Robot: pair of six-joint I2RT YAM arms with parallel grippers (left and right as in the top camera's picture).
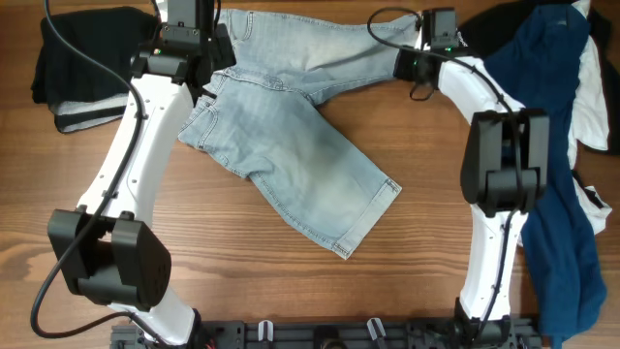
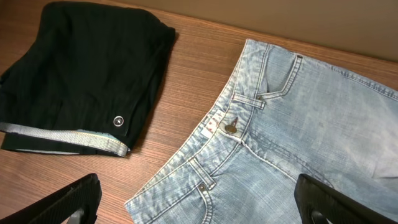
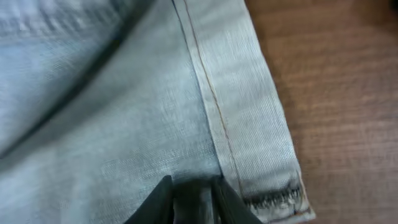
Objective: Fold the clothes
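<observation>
The light-blue denim shorts lie spread on the wooden table, one leg reaching to the lower right and the other to the upper right. My left gripper hovers over the waistband at the upper left. In the left wrist view it is wide open, with the waistband, button and pocket between the fingers. My right gripper is at the upper leg's hem. In the right wrist view its fingers are slightly apart at the denim beside the stitched hem.
A folded black garment with a grey-white edge lies at the far left, also in the left wrist view. A navy garment over a white one drapes down the right side. A mounting rail runs along the front edge.
</observation>
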